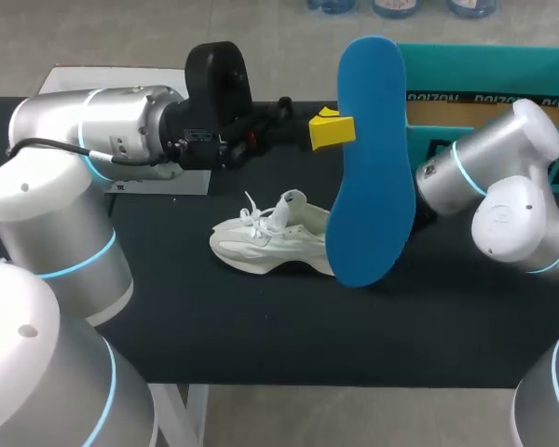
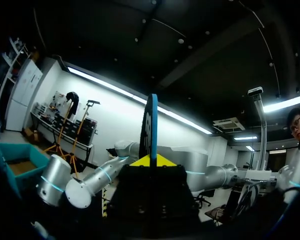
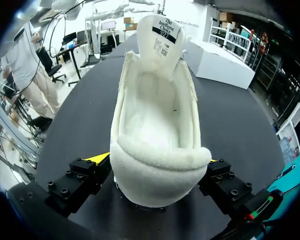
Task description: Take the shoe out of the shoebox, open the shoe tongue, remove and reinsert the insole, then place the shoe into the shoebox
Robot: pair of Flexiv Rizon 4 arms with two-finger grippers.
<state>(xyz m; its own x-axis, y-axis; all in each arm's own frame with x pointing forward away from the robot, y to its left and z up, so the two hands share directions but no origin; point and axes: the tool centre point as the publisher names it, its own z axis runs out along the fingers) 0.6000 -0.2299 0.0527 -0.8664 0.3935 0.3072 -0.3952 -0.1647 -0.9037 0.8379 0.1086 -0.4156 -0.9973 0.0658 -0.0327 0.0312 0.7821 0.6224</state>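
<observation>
My left gripper [image 1: 333, 130] is closed on the blue insole [image 1: 373, 186], pinching it near its upper, narrower end. In the left wrist view the insole [image 2: 151, 125] shows edge-on, rising straight up from between my yellow tips. It hangs nearly upright, with its broad end down by the heel of the white shoe [image 1: 261, 242]. The shoe lies on the black table [image 1: 261, 345], outside the teal shoebox [image 1: 484, 58]. My right gripper [image 3: 155, 162] clasps the shoe [image 3: 155, 120] at the heel, one finger on each side. The tongue [image 3: 162, 30] is lifted back and the inside is bare. The shoe's long axis runs from my right gripper, at the heel, toward my left side. So I judge the insole must tip from upright to lie along that line, broad end first into the opening. That move belongs to the left arm, while the right steadies the heel.
</observation>
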